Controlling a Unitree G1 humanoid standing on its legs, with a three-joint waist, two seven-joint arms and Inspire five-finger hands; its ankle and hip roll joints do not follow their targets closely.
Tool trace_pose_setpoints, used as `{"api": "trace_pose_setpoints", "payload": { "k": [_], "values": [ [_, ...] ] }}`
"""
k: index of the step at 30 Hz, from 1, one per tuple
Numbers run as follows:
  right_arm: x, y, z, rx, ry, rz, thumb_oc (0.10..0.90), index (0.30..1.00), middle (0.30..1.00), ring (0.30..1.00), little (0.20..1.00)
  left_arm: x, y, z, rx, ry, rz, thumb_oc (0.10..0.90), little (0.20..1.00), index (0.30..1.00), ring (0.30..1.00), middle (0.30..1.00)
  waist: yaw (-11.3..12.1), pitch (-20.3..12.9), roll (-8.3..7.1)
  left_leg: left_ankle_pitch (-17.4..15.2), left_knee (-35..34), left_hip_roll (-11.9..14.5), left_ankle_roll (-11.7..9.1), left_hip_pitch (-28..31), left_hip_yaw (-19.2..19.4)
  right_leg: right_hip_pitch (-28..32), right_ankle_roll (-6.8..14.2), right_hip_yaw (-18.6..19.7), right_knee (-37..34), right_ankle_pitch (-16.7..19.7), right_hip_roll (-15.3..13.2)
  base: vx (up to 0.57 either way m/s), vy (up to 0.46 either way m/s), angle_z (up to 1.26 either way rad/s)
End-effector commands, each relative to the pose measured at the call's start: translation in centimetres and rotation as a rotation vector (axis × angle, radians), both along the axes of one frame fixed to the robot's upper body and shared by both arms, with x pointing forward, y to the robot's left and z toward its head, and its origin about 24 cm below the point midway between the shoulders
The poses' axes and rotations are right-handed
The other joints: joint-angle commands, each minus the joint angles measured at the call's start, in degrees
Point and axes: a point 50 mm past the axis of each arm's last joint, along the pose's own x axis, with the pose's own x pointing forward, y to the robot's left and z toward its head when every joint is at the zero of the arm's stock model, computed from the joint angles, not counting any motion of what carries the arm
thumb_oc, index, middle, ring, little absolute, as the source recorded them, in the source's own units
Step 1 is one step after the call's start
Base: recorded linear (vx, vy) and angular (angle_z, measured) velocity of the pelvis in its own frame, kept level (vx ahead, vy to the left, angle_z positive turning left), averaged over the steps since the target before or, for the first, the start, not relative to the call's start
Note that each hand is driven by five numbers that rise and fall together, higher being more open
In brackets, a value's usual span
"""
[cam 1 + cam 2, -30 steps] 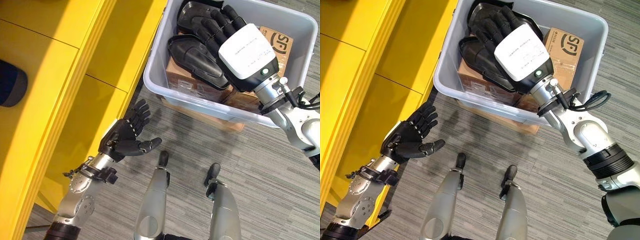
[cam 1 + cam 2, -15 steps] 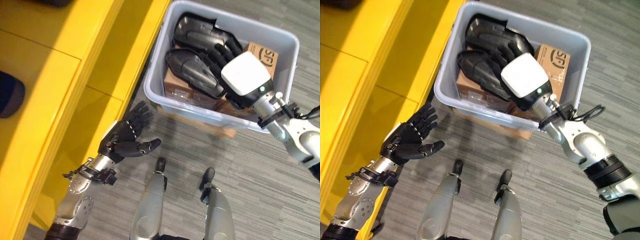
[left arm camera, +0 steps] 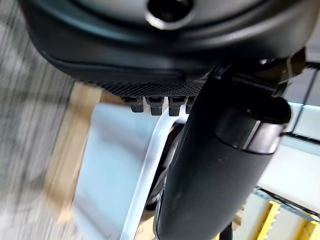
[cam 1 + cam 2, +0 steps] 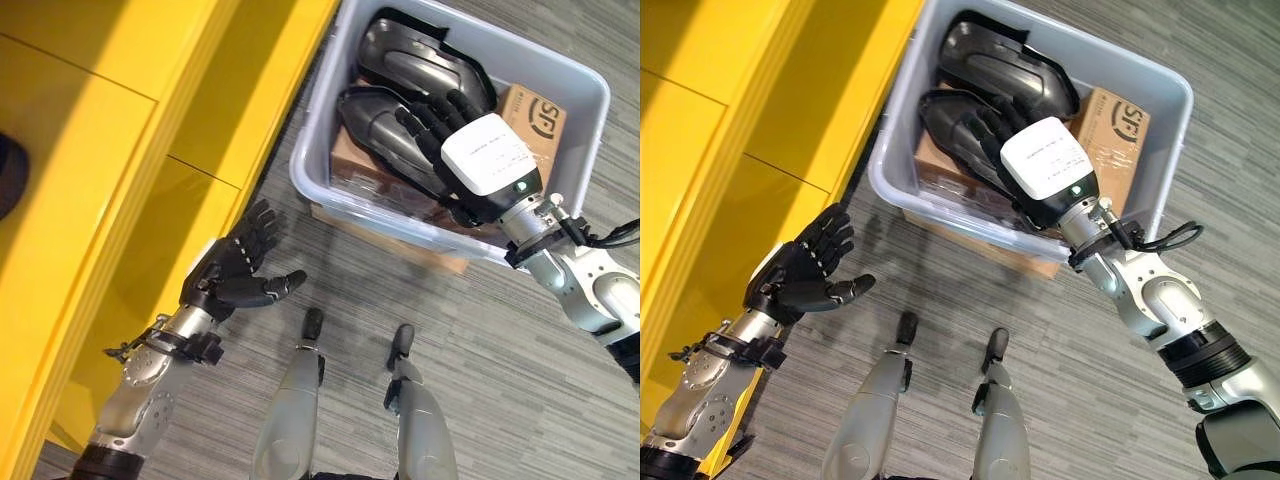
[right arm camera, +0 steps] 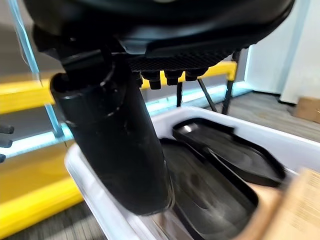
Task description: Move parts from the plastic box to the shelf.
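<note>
The right hand (image 4: 1040, 170) is drawn back within the box (image 4: 1160, 170): a second ago its fingers were laid on the far black part (image 4: 1005, 65), and now they are spread over the near part (image 4: 960, 125), with the far one left uncovered. The left hand (image 4: 232, 275), open and palm up beside the shelf (image 4: 120, 180), is lowered slightly. The other shifts across the frames are caused by camera movement.
</note>
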Motion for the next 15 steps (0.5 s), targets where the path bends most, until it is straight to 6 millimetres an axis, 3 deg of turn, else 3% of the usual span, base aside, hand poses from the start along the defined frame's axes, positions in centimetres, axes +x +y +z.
{"api": "trace_pose_setpoints", "payload": {
  "k": [1,15],
  "values": [
    [-1.8,0.9,7.4,-0.074,-0.258,0.077,0.9,1.0,1.0,1.0,1.0,-0.7,-1.7,3.5,-0.078,-0.21,-0.078,0.9,1.0,1.0,1.0,1.0,-1.25,-1.09,3.01,1.28,-8.48,6.51,-1.23,4.83,3.31,-2.89,-0.41,-0.78,7.6,-6.54,-1.38,0.04,-0.021,-0.14],
    [-2.0,1.3,10.9,-0.179,-0.388,0.047,0.9,1.0,1.0,1.0,1.0,-0.6,-1.8,3.1,-0.09,-0.195,-0.065,0.9,1.0,1.0,1.0,1.0,-2.2,-0.83,5.46,2.72,-7.11,7.74,-1.66,1.23,1.99,-9.45,-3.34,0.93,16.48,-11.38,0.42,0.05,-0.062,-0.01]
  ]
}}
